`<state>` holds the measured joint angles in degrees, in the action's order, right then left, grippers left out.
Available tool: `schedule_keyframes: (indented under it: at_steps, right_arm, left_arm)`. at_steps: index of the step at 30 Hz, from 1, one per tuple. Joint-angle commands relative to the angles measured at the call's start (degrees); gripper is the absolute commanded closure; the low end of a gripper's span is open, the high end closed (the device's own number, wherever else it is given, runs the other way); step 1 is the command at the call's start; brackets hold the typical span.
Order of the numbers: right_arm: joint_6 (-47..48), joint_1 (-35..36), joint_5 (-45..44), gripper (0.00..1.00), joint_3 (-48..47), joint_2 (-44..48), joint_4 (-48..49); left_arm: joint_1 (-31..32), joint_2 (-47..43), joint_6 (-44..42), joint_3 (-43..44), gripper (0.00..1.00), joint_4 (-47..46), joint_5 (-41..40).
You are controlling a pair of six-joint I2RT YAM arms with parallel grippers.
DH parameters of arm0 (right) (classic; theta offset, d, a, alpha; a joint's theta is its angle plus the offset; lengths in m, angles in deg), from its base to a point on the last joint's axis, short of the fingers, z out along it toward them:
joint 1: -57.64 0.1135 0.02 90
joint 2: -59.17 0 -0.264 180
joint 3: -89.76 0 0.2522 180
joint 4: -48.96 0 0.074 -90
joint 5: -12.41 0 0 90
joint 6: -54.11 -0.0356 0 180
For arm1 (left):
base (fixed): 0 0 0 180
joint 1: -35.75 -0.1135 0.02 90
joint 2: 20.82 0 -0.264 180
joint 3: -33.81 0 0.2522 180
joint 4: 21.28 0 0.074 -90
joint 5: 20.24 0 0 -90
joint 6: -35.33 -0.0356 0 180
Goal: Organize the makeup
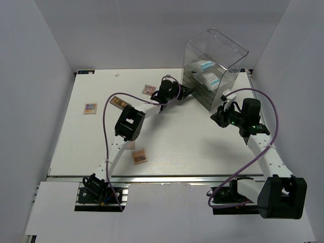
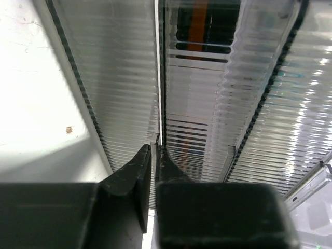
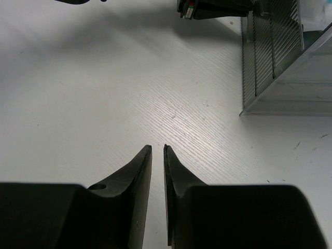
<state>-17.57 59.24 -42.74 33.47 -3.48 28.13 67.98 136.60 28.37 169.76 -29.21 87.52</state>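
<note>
Left claw [image 2: 155, 149] is drawn narrow, with only a slit between its dark fingers [image 2: 136, 171]. It is pressed up to the ribbed clear front of the drawer box [image 1: 223, 54]. A thin vertical edge of that front runs down into the slit, but the wrist view does not show whether the tips pinch it. From above, the left arm stretches across the white bench [image 1: 177, 136] to the lower drawers on the box's left face.

The right claw [image 3: 157, 148] is also nearly closed and holds nothing. It hangs over bare bench near the front corner of the box, apart from it.

Two white, blue-printed pouches lie inside the box, one [image 1: 205, 65] behind the other [image 1: 212, 79].

The flat palettes are spread over the left half of the bench, well apart from the box:
- A small square palette [image 1: 90, 108] lies farthest left.
- A brown rectangular palette [image 1: 120, 103] lies just beside the left arm's elbow.
- A pinkish square palette [image 1: 149, 89] lies close to the left wrist.
- A tan square palette [image 1: 139, 156] lies near the front edge, beside the left arm's lower link.

The purple cables [image 1: 106, 126] loop along both arms.
</note>
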Motion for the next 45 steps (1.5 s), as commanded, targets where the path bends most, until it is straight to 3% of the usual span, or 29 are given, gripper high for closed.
schedule_keyframes:
  at_steps: [1,4,8,18,20,22,25,26,29,32,33,34,38,40,42,45]
  right_arm:
    - [-0.66,0.15,0.13,0.79,-0.19,0.69,1.89]
    - [-0.75,0.15,0.22,0.79,-0.11,0.87,1.71]
    - [-0.31,0.15,0.22,0.79,-0.19,1.22,1.27]
    - [0.04,0.15,0.66,0.79,-0.02,1.48,0.30]
    - [0.39,0.15,0.83,0.77,-0.10,1.48,0.13]
    - [0.74,0.15,1.45,0.71,-0.37,1.39,-0.57]
    - [3.55,0.15,4.42,0.48,-1.51,1.04,-3.64]
    - [5.04,0.15,5.92,0.37,-1.95,0.78,-4.96]
    - [11.19,0.15,12.59,0.26,-3.00,0.69,-9.79]
    - [21.45,0.68,20.76,0.18,-4.41,-0.27,-17.86]
    - [28.71,1.64,24.09,0.17,-5.46,-0.62,-20.67]
    - [32.96,2.34,25.25,0.15,-6.07,-2.11,-27.32]
    - [46.79,10.85,22.99,0.15,-7.58,-6.16,-36.43]
    - [45.15,18.41,17.90,0.16,-5.05,-6.69,-33.55]
    - [37.61,27.34,8.20,0.17,-2.32,-6.60,-20.23]
    - [29.51,37.11,-0.02,0.17,-0.63,-9.84,-9.67]
  left_arm:
    - [0.82,-1.33,-0.17,-1.16,0.86,-0.89,-1.85]
    - [0.82,-2.82,0.01,-4.84,0.91,-3.43,-1.85]
    - [0.38,-10.18,-2.62,-16.76,0.94,-6.43,-3.87]
    - [-1.11,-23.46,-8.51,-37.79,0.95,-8.54,-3.17]
    - [-1.29,-24.79,-8.86,-40.18,0.91,-8.11,-3.26]
    - [-1.47,-26.81,-9.48,-42.90,0.79,-7.31,-3.78]
    - [-1.73,-29.09,-11.32,-44.14,0.50,-5.82,-5.10]
    - [-1.90,-29.63,-12.02,-43.97,0.46,-5.29,-5.10]
    - [-2.17,-31.90,-15.97,-43.35,0.36,-2.05,-5.36]
    - [-2.52,-35.33,-18.87,-44.40,0.27,-0.02,-6.07]
    - [-2.52,-36.56,-19.76,-45.10,0.25,1.29,-6.77]
    - [-2.70,-37.97,-20.55,-45.98,0.23,1.74,-7.12]
    - [-2.96,-47.63,-27.55,-51.51,0.07,7.24,-9.49]
    - [-2.87,-55.44,-31.61,-54.77,0.04,10.86,-13.69]
    - [-2.96,-64.29,-37.50,-58.62,0.02,16.40,-17.65]
    - [-2.96,-76.07,-43.22,-62.67,0.02,25.80,-28.10]
